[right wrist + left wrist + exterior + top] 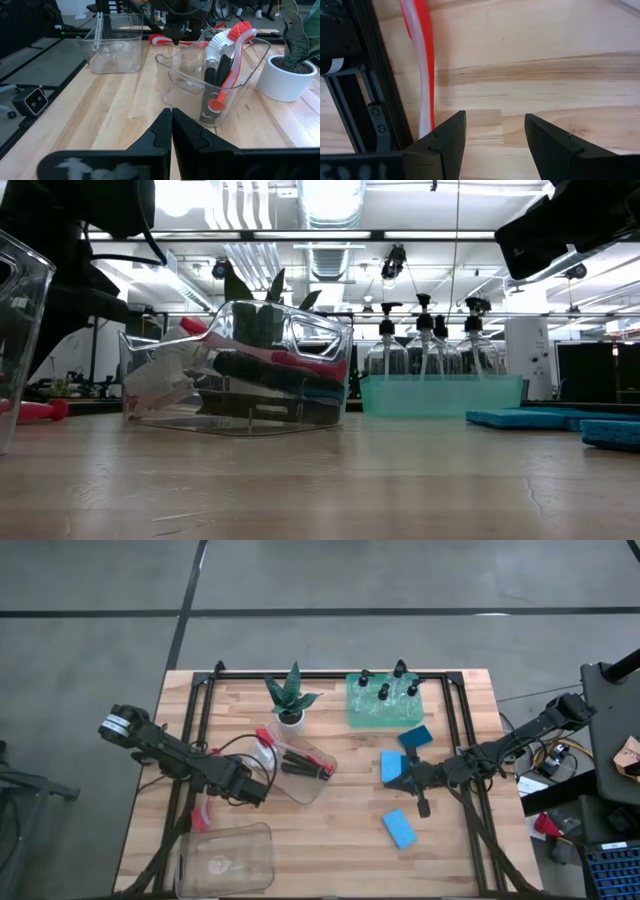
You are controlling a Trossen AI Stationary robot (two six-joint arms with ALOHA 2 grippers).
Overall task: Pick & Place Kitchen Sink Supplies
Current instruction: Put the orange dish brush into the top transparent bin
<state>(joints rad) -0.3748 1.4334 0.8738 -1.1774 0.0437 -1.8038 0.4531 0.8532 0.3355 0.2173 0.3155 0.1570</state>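
Our left gripper hangs with its jaws spread and empty over bare wood. The red-and-white brush lies flat on the table off to one side of the jaws, outside the gap, close against the black frame rail. If we descend as we are, we judge the fingers would close on nothing, or the nearer finger would land on the handle and skid it under the rail.

Our right gripper is clenched on nothing, near the blue sponges. Ahead of its tips stands the clear bin already holding brushes, with the potted plant beside it. A second, empty bin sits near the left jaws and could be clipped. The pump bottles stand in the green tray.
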